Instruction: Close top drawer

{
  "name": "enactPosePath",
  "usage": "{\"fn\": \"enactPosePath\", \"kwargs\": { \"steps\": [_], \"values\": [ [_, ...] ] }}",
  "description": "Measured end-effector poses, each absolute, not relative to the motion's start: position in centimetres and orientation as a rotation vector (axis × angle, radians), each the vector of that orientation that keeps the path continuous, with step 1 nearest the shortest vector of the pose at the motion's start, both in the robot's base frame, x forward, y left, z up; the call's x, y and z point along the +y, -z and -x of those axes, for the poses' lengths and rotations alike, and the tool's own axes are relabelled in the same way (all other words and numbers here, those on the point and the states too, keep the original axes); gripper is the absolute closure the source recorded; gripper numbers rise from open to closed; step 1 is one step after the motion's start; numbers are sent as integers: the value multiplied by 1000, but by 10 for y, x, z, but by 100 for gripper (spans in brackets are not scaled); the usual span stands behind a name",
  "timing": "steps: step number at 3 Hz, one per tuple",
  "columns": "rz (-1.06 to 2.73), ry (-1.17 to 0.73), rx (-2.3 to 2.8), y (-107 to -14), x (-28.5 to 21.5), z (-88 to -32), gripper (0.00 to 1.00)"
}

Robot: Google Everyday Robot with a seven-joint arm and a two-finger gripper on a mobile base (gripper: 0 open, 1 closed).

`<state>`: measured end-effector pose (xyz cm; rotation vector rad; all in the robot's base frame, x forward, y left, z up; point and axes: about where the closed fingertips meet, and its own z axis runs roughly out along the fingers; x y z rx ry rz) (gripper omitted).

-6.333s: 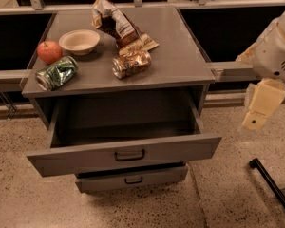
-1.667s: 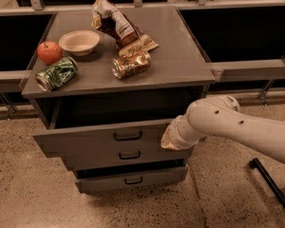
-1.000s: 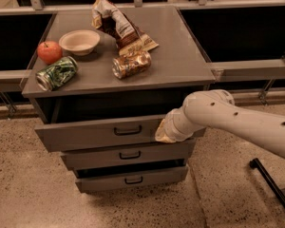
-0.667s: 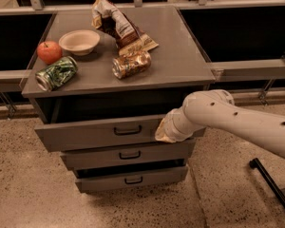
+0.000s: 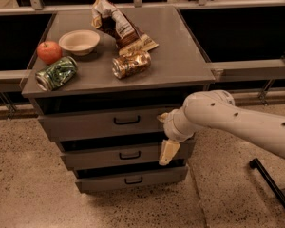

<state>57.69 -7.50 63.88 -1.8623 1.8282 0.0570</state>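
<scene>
The worktop [image 5: 180, 56] tops 3 grey drawers. Just under its front edge, the top drawer [image 5: 85, 125] sits pushed almost fully in. The gripper [image 5: 165, 134] is at the drawer's right end; it is wide open.

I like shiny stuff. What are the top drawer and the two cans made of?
The top drawer: probably grey painted metal, matte, flat sheet front. The green can and the gold can: thin metal, glinting. The tool, cream and plastic-looking, hangs just below the top drawer's right end.
</scene>
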Motion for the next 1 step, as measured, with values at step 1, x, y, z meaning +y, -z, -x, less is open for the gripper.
{"fn": "enactPosePath", "kwargs": {
  "steps": [1],
  "values": [
    [1862,-57,1828,-639,-75,-577,0]
  ]
}}
